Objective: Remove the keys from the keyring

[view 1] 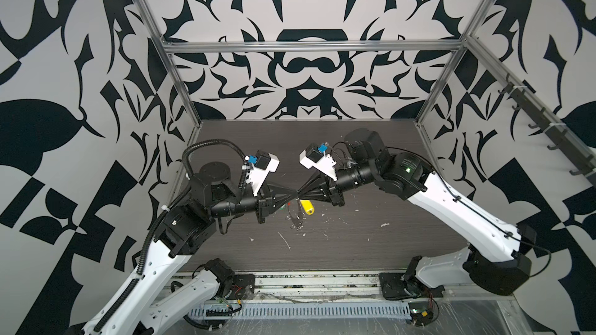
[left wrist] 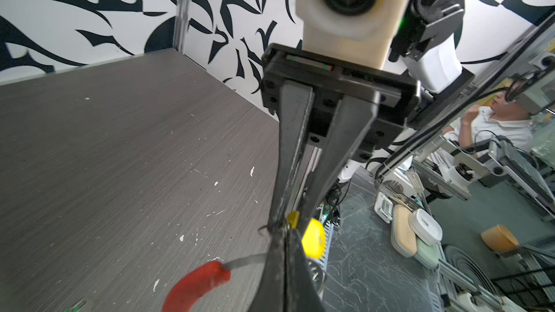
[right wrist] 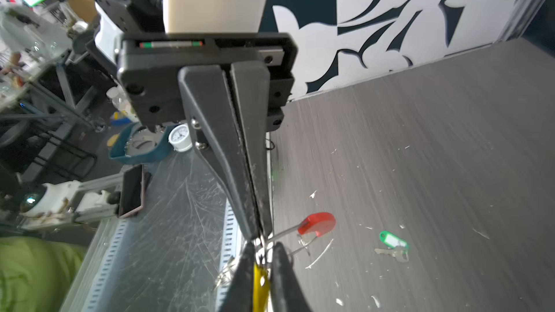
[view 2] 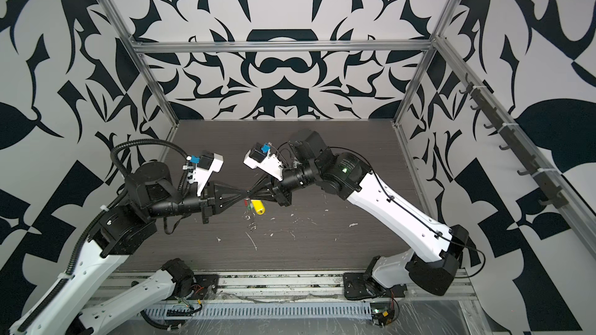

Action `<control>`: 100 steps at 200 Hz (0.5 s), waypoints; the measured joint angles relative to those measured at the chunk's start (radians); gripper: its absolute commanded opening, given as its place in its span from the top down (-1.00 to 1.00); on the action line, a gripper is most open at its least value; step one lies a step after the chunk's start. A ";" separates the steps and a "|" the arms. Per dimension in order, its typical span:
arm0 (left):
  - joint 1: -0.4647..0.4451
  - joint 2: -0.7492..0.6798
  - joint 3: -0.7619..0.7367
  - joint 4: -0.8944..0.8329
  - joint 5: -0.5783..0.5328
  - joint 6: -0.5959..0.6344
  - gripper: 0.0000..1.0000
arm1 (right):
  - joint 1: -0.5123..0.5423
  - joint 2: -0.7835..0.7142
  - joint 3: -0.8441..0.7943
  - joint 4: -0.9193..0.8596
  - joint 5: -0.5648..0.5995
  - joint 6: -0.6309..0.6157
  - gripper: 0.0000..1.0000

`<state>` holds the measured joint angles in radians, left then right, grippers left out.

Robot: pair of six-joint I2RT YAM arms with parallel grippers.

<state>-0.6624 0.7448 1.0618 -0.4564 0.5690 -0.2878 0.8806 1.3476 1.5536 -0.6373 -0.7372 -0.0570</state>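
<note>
My two grippers meet tip to tip above the middle of the table in both top views. The left gripper [left wrist: 283,231] is shut on the thin grey hoop of the keyring [left wrist: 246,261], whose red sleeve [right wrist: 318,223] hangs beside the tips. The right gripper [right wrist: 261,250] has its fingers a little apart, with the yellow key [right wrist: 259,283] between them. In a top view the yellow key [view 1: 308,207] shows just below the right gripper [view 1: 301,194] and the left gripper [view 1: 294,195]. The green key [right wrist: 392,241] lies on the table, apart from the hoop.
White flecks [view 1: 285,241] are scattered over the dark wood-grain table [view 1: 371,246]. Patterned walls on metal posts [view 1: 190,104] close in the back and both sides. A slotted cable duct [view 1: 300,310] runs along the front, between the arm bases.
</note>
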 measured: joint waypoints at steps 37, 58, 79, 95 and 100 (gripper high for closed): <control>0.000 -0.085 -0.092 0.109 -0.047 -0.028 1.00 | 0.000 -0.085 -0.119 0.131 0.023 0.037 0.03; 0.000 -0.092 -0.103 0.159 -0.060 -0.037 1.00 | 0.000 -0.097 -0.151 0.190 0.016 0.057 -0.05; 0.000 -0.094 -0.112 0.197 -0.066 -0.045 1.00 | 0.000 -0.102 -0.190 0.252 0.018 0.075 -0.05; 0.000 -0.098 -0.122 0.216 -0.066 -0.051 1.00 | 0.000 -0.113 -0.227 0.291 0.022 0.083 -0.05; 0.000 -0.101 -0.124 0.222 -0.065 -0.053 1.00 | 0.000 -0.116 -0.236 0.299 0.025 0.085 -0.05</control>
<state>-0.6624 0.6441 0.9379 -0.2348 0.5037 -0.3408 0.8806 1.2320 1.3174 -0.3378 -0.7120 0.0277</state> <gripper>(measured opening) 0.041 0.526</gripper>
